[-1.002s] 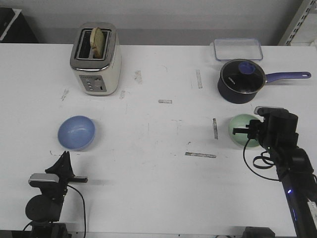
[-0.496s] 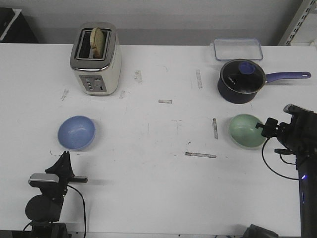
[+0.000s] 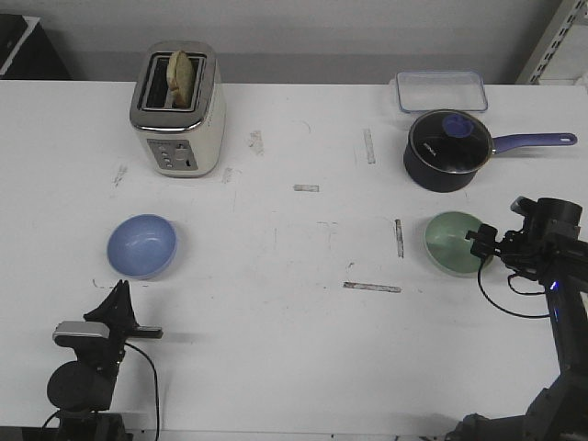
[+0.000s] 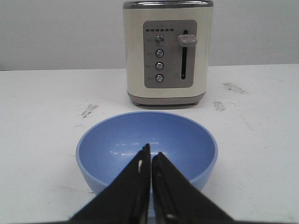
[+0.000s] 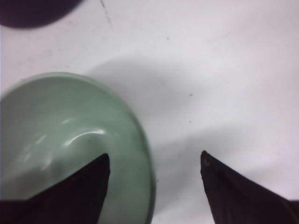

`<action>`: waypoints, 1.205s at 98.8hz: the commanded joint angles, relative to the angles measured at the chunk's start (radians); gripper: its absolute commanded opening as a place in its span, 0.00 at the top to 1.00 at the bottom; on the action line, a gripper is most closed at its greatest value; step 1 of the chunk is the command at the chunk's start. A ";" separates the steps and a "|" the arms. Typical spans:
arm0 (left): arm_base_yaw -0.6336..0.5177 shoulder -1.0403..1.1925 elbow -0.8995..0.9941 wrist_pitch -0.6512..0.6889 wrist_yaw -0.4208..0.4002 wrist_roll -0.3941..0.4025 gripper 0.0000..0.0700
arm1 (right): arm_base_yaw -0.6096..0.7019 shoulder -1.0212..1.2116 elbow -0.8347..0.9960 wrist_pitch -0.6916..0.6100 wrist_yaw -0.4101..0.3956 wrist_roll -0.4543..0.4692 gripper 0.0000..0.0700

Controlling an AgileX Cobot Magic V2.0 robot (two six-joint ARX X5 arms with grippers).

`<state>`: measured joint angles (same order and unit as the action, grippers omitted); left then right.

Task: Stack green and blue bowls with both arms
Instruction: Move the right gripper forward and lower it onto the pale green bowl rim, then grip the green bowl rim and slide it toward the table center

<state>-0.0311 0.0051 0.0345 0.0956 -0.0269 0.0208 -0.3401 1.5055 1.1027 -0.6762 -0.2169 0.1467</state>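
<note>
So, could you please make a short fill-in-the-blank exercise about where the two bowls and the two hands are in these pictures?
1. The right hand is open, with the rim of the glossy pale ____ bowl between its fingers.
2. The left hand is ____, its tips pointing at the light blue round bowl.
3. The cream and silver toaster stands behind the ____ bowl.
4. The dark blue saucepan with a glass lid stands ____ the green bowl.

Missing words: green; shut; blue; behind

- No text, brand or number can be read anywhere.
- The cream toaster [image 4: 167, 51] bears small marks above its four round buttons, at 12 o'clock; too small to read.
</note>
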 commanded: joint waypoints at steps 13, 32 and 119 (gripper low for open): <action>-0.002 -0.002 -0.022 0.010 0.001 0.013 1.00 | 0.018 0.054 0.017 0.031 0.001 0.014 0.45; -0.002 -0.002 -0.022 0.010 0.001 0.013 1.00 | 0.022 0.054 0.017 0.055 0.007 0.023 0.85; -0.002 -0.002 -0.022 0.010 0.001 0.013 1.00 | 0.209 -0.079 0.017 0.042 -0.107 0.177 0.99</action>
<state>-0.0311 0.0051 0.0345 0.0956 -0.0269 0.0208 -0.1673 1.4231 1.1027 -0.6510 -0.3172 0.2478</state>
